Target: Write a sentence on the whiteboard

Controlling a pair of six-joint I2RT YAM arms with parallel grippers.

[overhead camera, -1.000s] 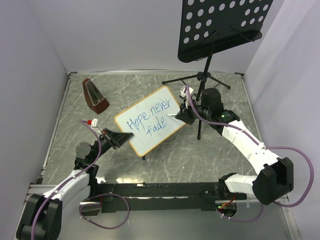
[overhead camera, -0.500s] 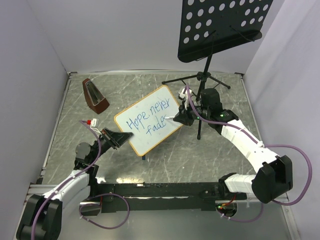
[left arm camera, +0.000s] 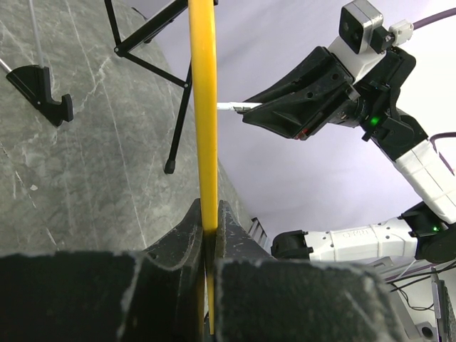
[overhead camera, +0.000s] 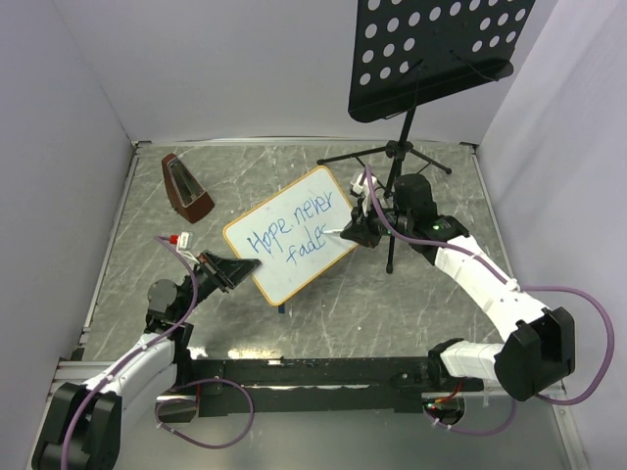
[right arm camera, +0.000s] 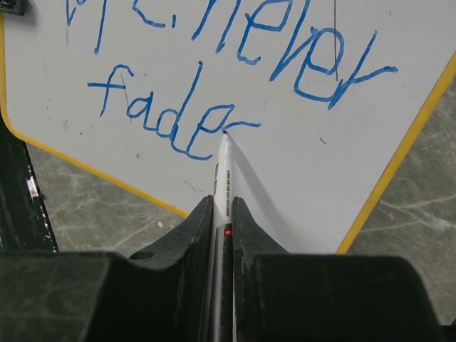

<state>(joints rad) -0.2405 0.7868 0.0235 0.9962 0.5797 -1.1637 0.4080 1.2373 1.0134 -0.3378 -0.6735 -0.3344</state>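
Since a second earlier, the marker (overhead camera: 338, 231) had been carried a little leftward across the whiteboard (overhead camera: 284, 279), and a short fresh stroke had been added after "fade". The board's position was unchanged.

The whiteboard was held raised and tilted near the middle of the table (overhead camera: 441, 323), clamped at its lower-left edge by the left gripper (overhead camera: 235, 269). In the left wrist view the frame's yellow-looking edge (left arm camera: 206, 107) was seen pinched between the closed fingers (left arm camera: 192, 228). The board's right corner lay just beside the legs of the music stand (overhead camera: 397, 147), whose perforated plate (overhead camera: 436, 49) hung above the far right. Open marbled surface was left in front of the board and to its right, between the two arms. A brown wedge-shaped object (overhead camera: 184, 186) stood well apart at the far left, near the wall.

The sentence (overhead camera: 291, 233) was written in blue in two lines, "Hope never" above "fade". In the right wrist view the marker tip (right arm camera: 224, 135) was touching the board's surface (right arm camera: 299, 164) at the end of "fade".

The right arm was reached forward and bent leftward, and the right gripper (overhead camera: 358, 230) was pressed together around the marker's barrel (right arm camera: 221, 192). The left arm was stretched out well above the table.
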